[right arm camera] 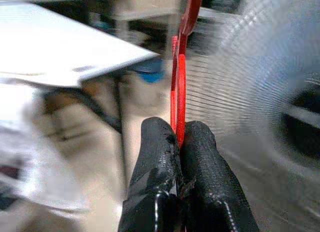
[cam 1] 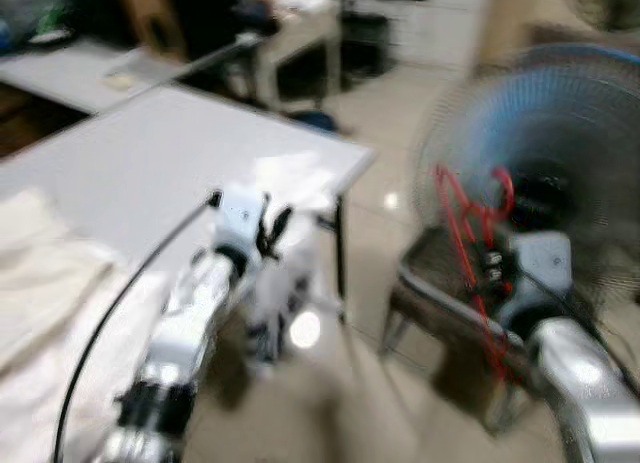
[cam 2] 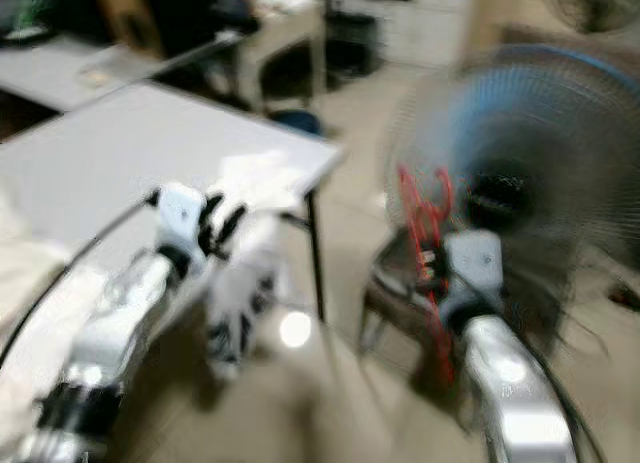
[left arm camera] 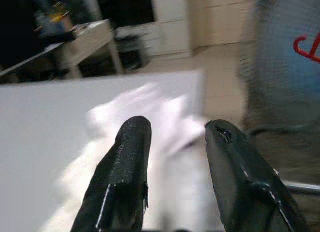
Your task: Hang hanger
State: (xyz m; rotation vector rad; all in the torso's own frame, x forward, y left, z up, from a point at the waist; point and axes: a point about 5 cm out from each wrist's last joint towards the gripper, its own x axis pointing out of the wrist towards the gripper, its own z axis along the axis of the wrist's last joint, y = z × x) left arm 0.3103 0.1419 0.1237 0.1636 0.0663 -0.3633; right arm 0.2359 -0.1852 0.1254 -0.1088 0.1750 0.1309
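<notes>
1. Left eye view: the picture is blurred. The right gripper (cam 1: 490, 258) is raised at the right and holds a red hanger (cam 1: 470, 233) upright, its hook near the top. Directly behind the hanger stands a large fan (cam 1: 560, 153) with a black centre and a round wire guard. At the left, the left gripper (cam 1: 272, 226) is held up over the edge of a white counter (cam 1: 150, 153), where a white cloth (cam 1: 290, 178) lies at the corner. A cream fabric (cam 1: 40, 273) rests on the counter's near left part.

2. Right eye view: the same scene. The hanger's hook (cam 2: 440, 193) sits in front of the fan guard; whether it touches the guard cannot be told through the blur.

3. Left wrist view: the two black fingers (left arm camera: 125, 167) stand spread apart with nothing between them, pointing over the white cloth on the counter. A bit of the red hanger shows at the far side against the fan.

4. Right wrist view: the two black fingers (right arm camera: 155, 162) are pressed together on the flat red bar of the hanger, which rises straight up from the pinch. The fan guard is at one side, the counter corner at the other.
</notes>
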